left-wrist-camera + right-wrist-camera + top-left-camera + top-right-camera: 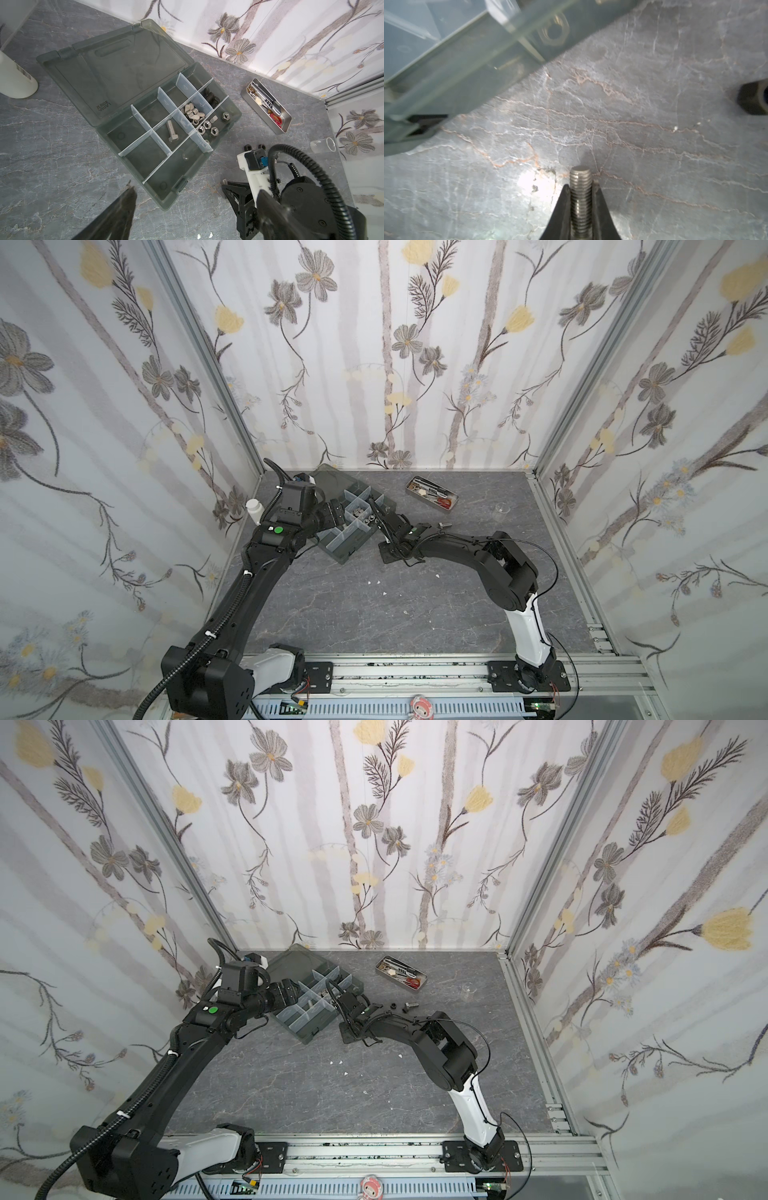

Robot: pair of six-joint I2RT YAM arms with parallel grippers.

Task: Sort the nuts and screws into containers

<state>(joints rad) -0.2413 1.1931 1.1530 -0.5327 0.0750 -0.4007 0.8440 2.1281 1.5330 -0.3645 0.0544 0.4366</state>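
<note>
Right fingers tight on the threaded shaft of 1 silver screw — left fingers wide apart, empty.

The left arm, at the lower left in both top views, is black with a white base link, a ribbed black conduit cinched by white zip ties and a round green sticker, while the right arm is black above a white lower link, trails a thin black cable, and has black wedge-shaped fingers on the right gripper.

Right gripper clamps silver screw by its threaded shaft. Organizer box wall near; black nut lies apart.
</note>
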